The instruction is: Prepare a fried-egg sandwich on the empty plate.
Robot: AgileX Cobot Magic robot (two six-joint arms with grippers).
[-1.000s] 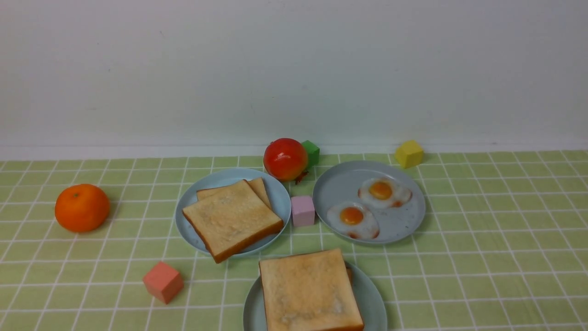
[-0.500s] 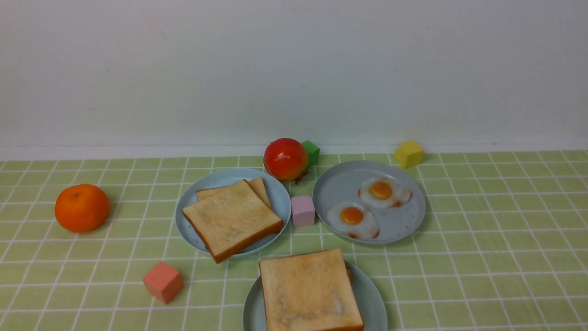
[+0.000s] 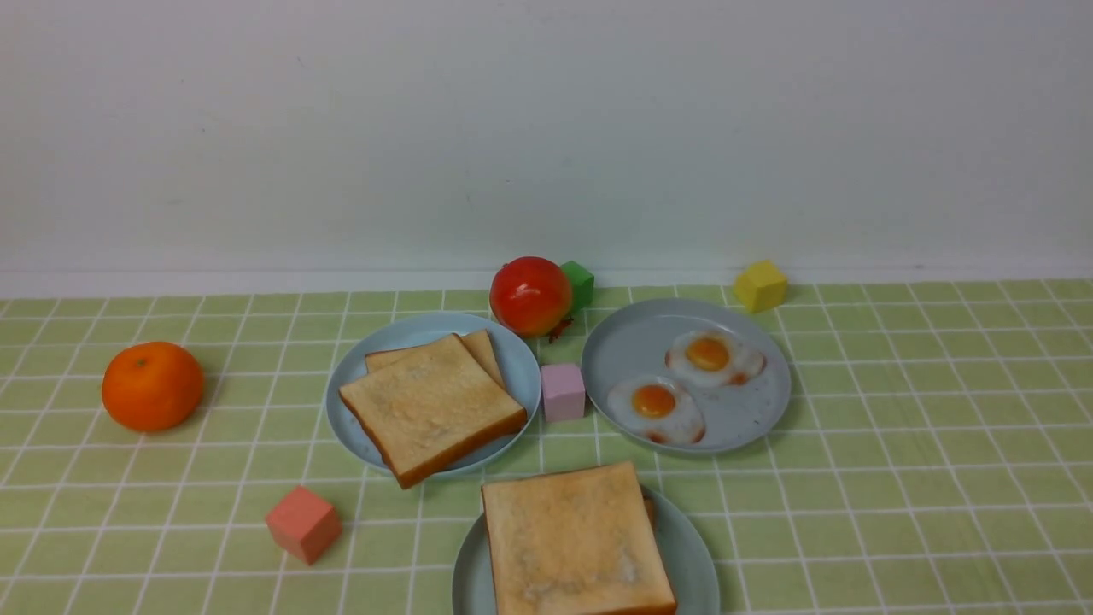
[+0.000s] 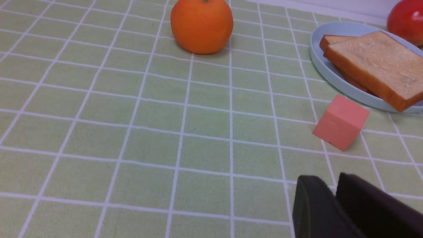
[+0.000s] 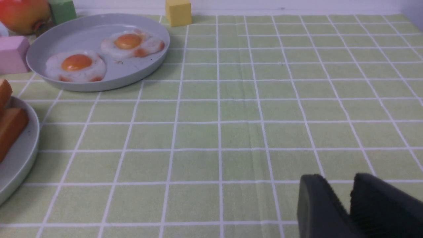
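Front view: the fried-egg sandwich [image 3: 576,538] is lying flat on the empty plate [image 3: 693,555], nearer the camera than the pink block [image 3: 564,391] and almost straight in line with it. The top slice is square, so no clear long axis is showing. Its edges are sitting turned slightly off the cloth grid. A sliver of the lower slice is peeking out at the far right corner, and no egg is showing between the slices. Left of the pink block, the toast plate [image 3: 512,359] is carrying two more slices. Right of it, the grey plate [image 3: 623,342] is carrying two fried eggs [image 3: 656,408]. The tomato [image 3: 529,295] and green block [image 3: 579,284] are sitting behind the pink block, the yellow block [image 3: 760,285] far right behind, the orange [image 3: 152,386] far left, and the salmon cube [image 3: 302,523] near left. No arm is showing here. Nothing is differing from the earlier front frames.

Left wrist view: the left gripper [image 4: 335,198] is hanging over bare tabletop [image 4: 185,132] with its jaws parted only a sliver, gripping nothing. The salmon cube is lying just ahead of it.

Right wrist view: the right gripper [image 5: 351,195] is hanging over bare cloth, jaws parted a little, empty. The sandwich edge and its plate rim are showing at the frame edge, on the near side of the pink block.
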